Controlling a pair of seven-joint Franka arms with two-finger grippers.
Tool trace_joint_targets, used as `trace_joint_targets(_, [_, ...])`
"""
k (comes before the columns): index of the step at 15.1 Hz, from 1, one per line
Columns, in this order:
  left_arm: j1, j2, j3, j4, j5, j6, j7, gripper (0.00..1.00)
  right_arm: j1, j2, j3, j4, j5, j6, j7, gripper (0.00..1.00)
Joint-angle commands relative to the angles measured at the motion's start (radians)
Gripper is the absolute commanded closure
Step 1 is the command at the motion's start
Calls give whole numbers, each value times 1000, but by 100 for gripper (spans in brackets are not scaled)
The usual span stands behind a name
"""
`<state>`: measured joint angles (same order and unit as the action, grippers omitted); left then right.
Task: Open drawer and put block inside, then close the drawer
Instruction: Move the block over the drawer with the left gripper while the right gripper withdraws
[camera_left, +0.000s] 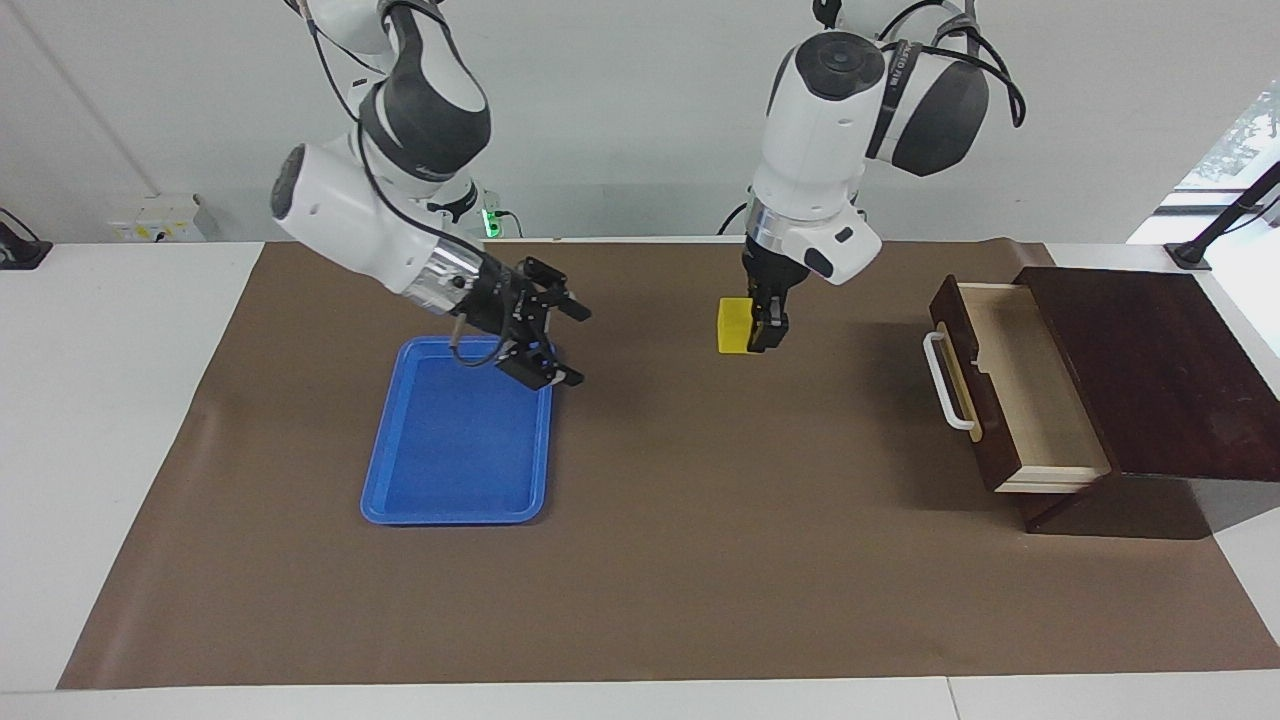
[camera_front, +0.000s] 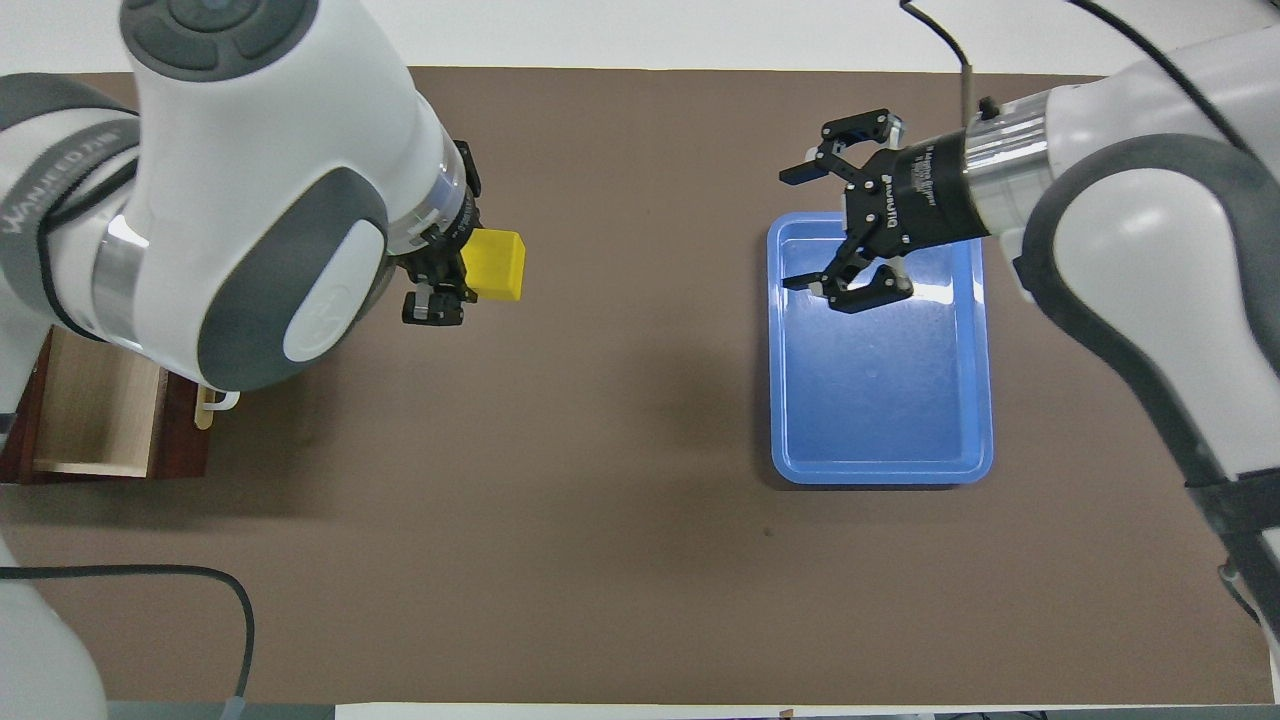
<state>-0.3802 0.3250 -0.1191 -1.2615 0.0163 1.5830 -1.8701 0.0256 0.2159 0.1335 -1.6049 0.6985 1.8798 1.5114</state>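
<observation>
The dark brown wooden drawer (camera_left: 1010, 385) with its white bar handle stands pulled open at the left arm's end of the table, its pale inside bare. So the carry is in hand: the left gripper (camera_left: 762, 325), over the brown mat (camera_left: 700, 560), pinches the small bright yellow block (camera_left: 732, 326) and needs to travel over the drawer (nothing blocks the way). The right gripper (camera_left: 551, 342) hangs spread wide over the blue plastic tray (camera_left: 400, 500), holding nothing.

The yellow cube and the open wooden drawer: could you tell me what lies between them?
Nothing: in the facing view only bare brown mat separates the small yellow cube, held by the left gripper, from the dark wooden drawer.
</observation>
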Motion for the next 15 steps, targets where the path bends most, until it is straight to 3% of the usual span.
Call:
trace_joint_targets(1, [102,-24,-5,-28,17,-31,159,100,-35,-6,9,34,-149,-100,-191,0])
trace_joint_targets(4, [239,-70,-5,-104,19,-21,362,100,-38,-27,5,77,-353,-247,-434,0])
trace_joint_targets(8, [403,-138,-5,-225,19,8,572,100,-75,-90,0,79,-477,-370,-806,0])
trace_joint_targets(12, [501,-191,-5,-343,24,83,623,100,-90,-145,1,74,-620,-416,-1153,0])
trace_joint_targets(15, [534,-242,-5,-467,24,211,646,100,-113,-187,1,62,-658,-418,-1363,0])
